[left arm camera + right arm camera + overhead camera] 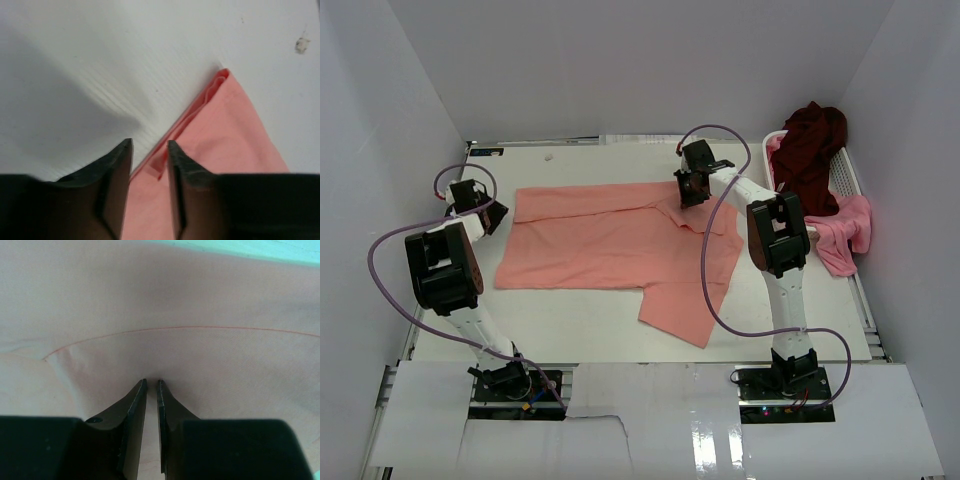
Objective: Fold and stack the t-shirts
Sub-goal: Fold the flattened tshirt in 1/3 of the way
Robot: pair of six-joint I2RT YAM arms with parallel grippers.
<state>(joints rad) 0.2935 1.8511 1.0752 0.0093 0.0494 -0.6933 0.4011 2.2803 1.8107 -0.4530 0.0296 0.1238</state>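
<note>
- Top external view: the salmon-pink t-shirt (600, 250) lies spread mostly flat in the middle of the white desk (570, 330). 1 part of it reaches toward the near edge on the right side.
- The left gripper (495, 217) sits at the shirt's left edge, low over the desk.
- The right gripper (688, 195) is down on the shirt near its far right part, where the cloth is creased.
- A white slatted basket (848, 170) stands at the far right of the desk, well apart from the spread shirt.
- The dark maroon t-shirt (810, 150) is heaped in the basket and rises above its rim.
- The brighter pink t-shirt (850, 225) hangs over the basket's near side, down to the desk.
- Left wrist view: the left gripper (150, 150) has its 2 fingers (117, 175) apart with a clear gap. They hold nothing.
- In that gap the edge of the salmon-pink t-shirt (225, 150) shows below, and its layers are visible at the folded corner.
- Bare desk (100, 60) fills the rest of the view, with a small pale speck (301, 45) on it at the upper right.
- Right wrist view: the right gripper (151, 385) has its fingers (132, 410) almost together, only a thin slit between them. The tips are just over the salmon-pink t-shirt (175, 300) and hold nothing.
- The cloth fills nearly the whole view, and a thin curved seam (175, 329) arcs across it just beyond the tips.
</note>
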